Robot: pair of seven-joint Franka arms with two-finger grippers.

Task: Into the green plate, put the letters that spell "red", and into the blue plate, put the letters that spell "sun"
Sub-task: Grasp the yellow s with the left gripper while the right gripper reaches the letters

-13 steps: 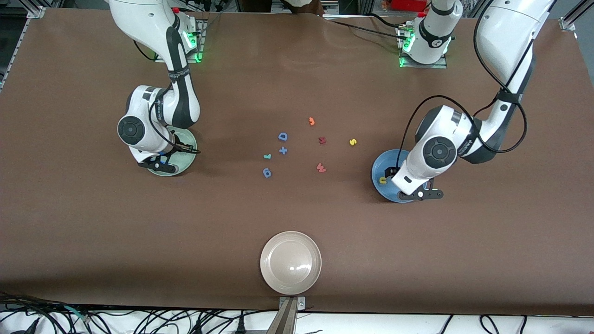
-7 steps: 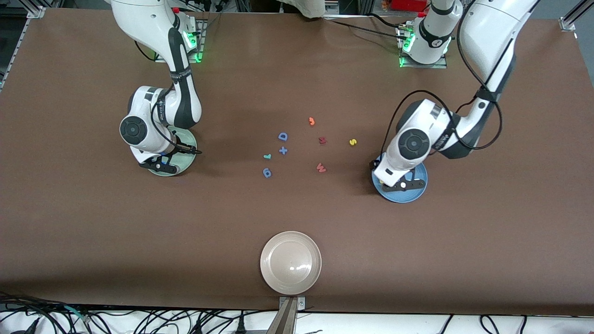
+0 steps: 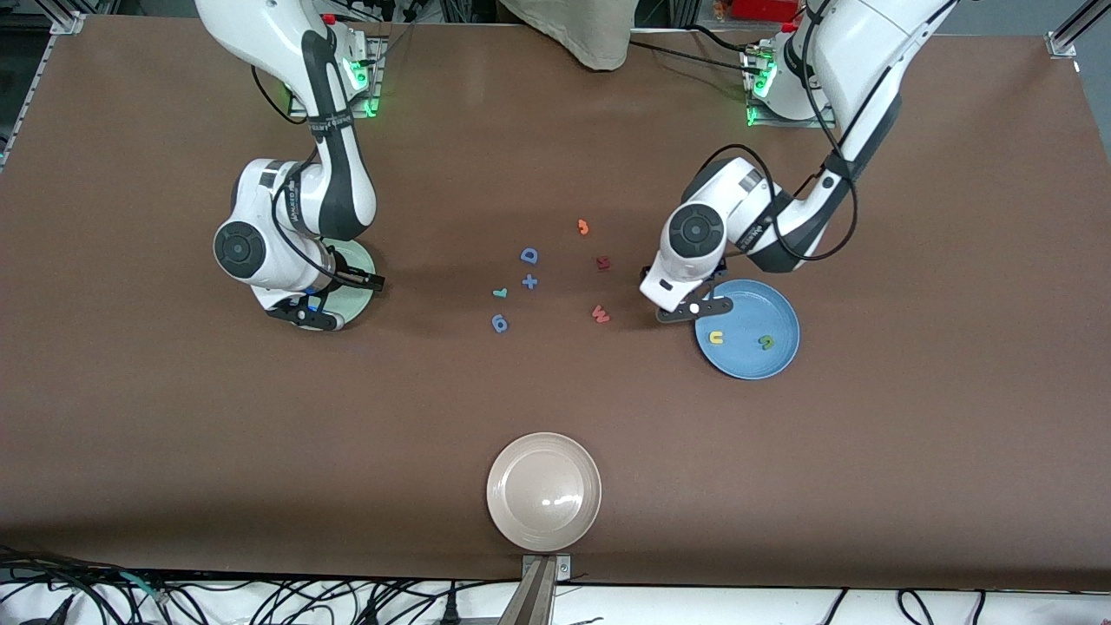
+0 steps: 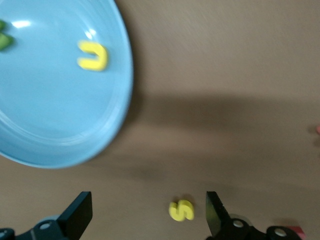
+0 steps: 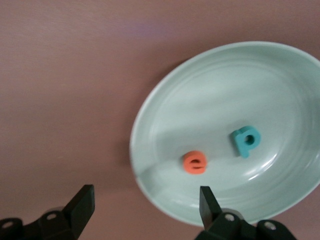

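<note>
Two plates are partly filled: the green plate holds "e" and "d", the blue plate "u" and "n". Both the left gripper and the right gripper are spread wide and empty. The "s" could be nudged aside, being tiny.

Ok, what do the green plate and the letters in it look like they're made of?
The green plate looks like glazed ceramic or hard glossy plastic; it is smooth, with soft highlights and faint concentric rings, so which one stays open. The orange "e" and the teal "d" look like matte foam: thick, flat-cut, soft-edged, with no shine.
</note>
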